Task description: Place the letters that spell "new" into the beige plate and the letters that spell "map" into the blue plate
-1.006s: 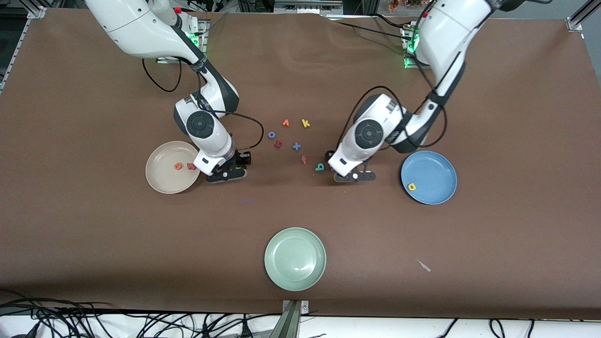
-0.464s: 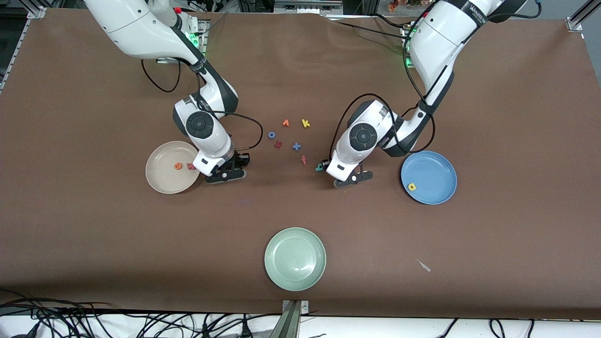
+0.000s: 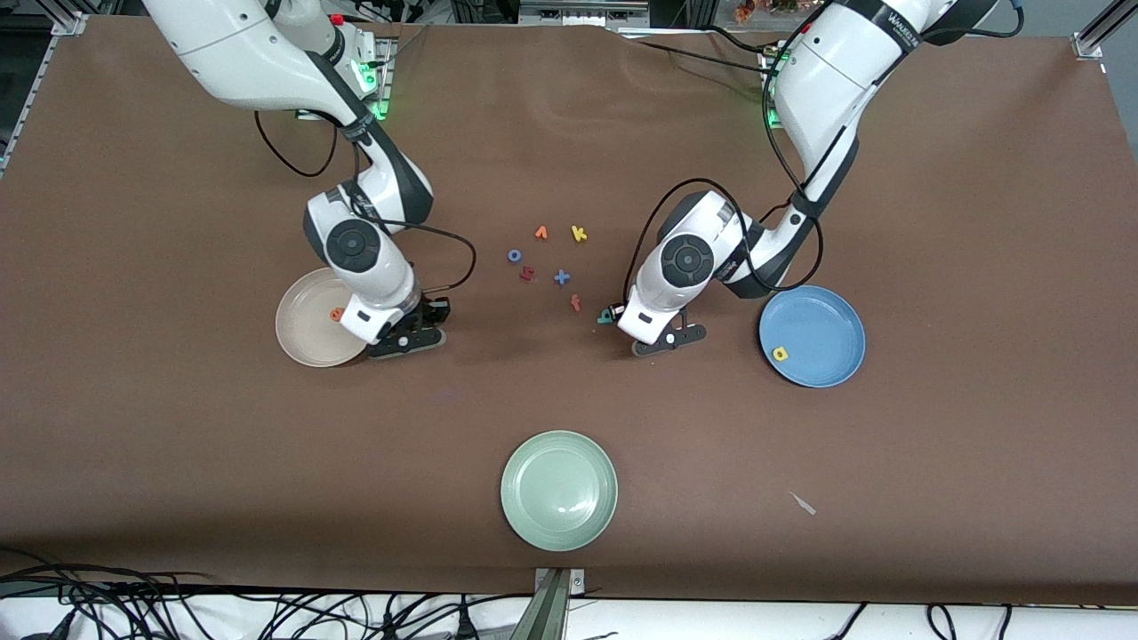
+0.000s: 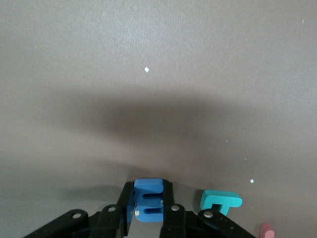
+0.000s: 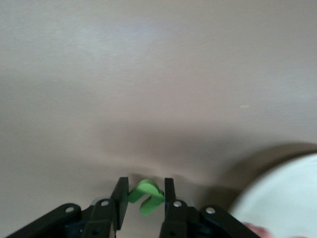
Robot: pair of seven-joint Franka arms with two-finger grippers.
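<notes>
My left gripper (image 4: 148, 210) is shut on the blue m (image 4: 148, 198), low over the table and next to the teal a (image 4: 220, 201). In the front view that gripper (image 3: 614, 312) sits beside the teal a (image 3: 607, 316). The blue plate (image 3: 813, 311) holds the yellow p (image 3: 780, 354). My right gripper (image 5: 145, 198) is shut on the green n (image 5: 147, 194), close to the rim of the beige plate (image 5: 285, 198). In the front view the right gripper (image 3: 435, 310) is next to the beige plate (image 3: 302, 336), which holds the orange e (image 3: 336, 314). The w is hidden under the right arm.
Loose letters lie mid-table: orange v (image 3: 540, 233), yellow k (image 3: 579, 234), blue o (image 3: 514, 255), a red letter (image 3: 526, 273), blue x (image 3: 562, 277) and red f (image 3: 575, 303). A pale green plate (image 3: 558, 489) sits nearest the front camera. A pale scrap (image 3: 804, 504) lies nearby.
The left gripper has dropped beside the teal a and shut on the blue m. The right gripper has shut on the green n and shifted toward the beige plate, covering the w.
</notes>
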